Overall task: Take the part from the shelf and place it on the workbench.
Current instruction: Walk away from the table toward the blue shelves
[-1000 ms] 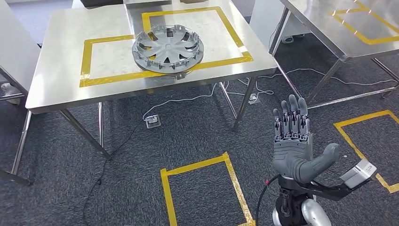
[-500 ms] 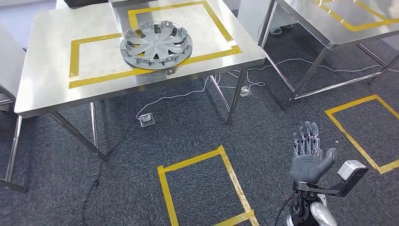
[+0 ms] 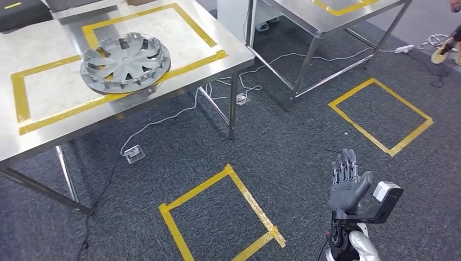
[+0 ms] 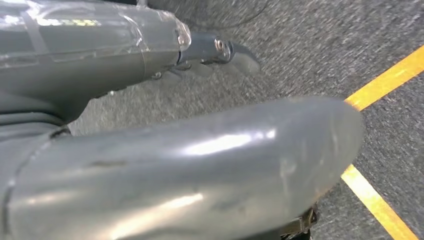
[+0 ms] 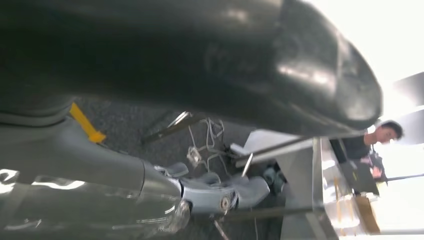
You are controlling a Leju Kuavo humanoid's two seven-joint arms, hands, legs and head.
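Note:
The part, a grey wheel cover, lies flat on the steel workbench, across the yellow tape line marked there. My right hand is raised low at the lower right, over the carpet and far from the bench, fingers straight and apart, holding nothing. The right wrist view has the same hand with nothing in it. My left hand hangs over the carpet in the left wrist view, its fingers stretched out and empty.
A second steel table stands at the back right. Yellow tape squares mark the carpet. White cables and a floor socket lie under the workbench. A person stands beyond the tables.
The camera has turned right, so the whole scene has shifted left. My right hand has dropped lower and appears smaller, still empty. The wheel cover stays put on the bench.

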